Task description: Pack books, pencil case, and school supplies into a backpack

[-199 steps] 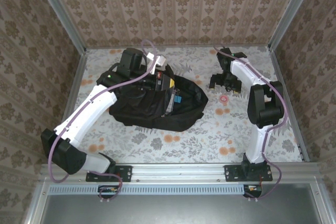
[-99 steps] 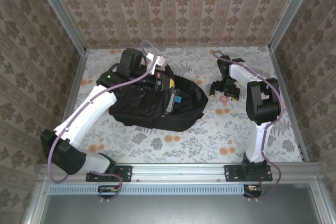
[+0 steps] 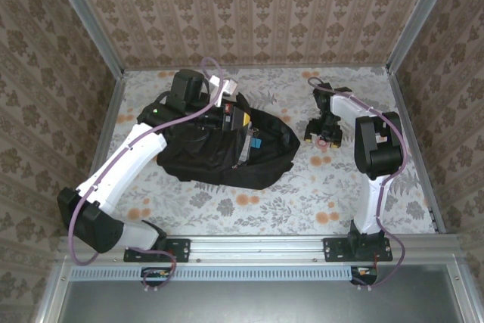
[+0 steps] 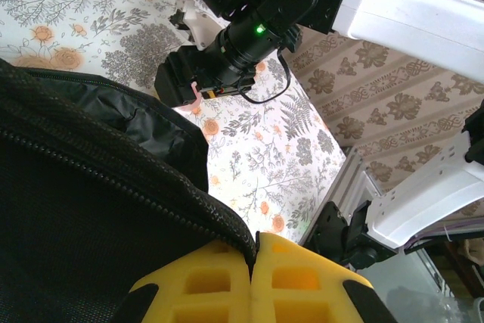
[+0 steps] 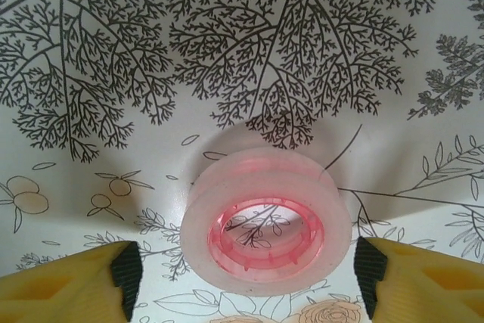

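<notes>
Right of the backpack (image 3: 219, 158) at 3 o'clock, flat on the table (image 3: 227, 209): tape roll (image 5: 265, 221). Now straddled by right gripper (image 5: 248, 270), moved in from the 12 o'clock side over the last second. Narrowing but spread, pads (image 5: 127, 268) clear of roll on both sides, nothing pinched. Reads as grasp starting on 1 more supply. No change at left gripper (image 4: 253, 259): pressed together on backpack's zip edge, holding mouth open. Small blue item already inside, near the middle.
</notes>
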{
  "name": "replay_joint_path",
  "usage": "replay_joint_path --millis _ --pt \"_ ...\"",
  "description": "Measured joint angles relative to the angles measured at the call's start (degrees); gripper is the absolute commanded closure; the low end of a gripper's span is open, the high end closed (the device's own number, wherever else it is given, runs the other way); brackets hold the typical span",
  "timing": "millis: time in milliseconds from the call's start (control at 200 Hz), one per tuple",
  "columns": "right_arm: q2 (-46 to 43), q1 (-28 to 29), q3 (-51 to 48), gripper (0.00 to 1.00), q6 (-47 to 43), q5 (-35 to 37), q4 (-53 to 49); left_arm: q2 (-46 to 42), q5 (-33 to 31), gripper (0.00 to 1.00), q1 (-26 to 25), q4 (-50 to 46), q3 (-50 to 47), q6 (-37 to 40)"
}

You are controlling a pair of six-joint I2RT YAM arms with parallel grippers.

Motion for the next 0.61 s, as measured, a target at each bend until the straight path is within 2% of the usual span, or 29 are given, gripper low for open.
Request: replay_joint_path --millis 355,605 --pt "0.0 -0.46 -1.95 0.43 0.22 -0.57 1.38 -0.04 0.02 1.0 0.07 0.02 -0.02 -0.02" --pt "-0.11 -0.57 -2.05 0.48 0.24 -0.66 1.51 -0.04 0.46 1.0 0.66 0.2 -0.07 -0.28"
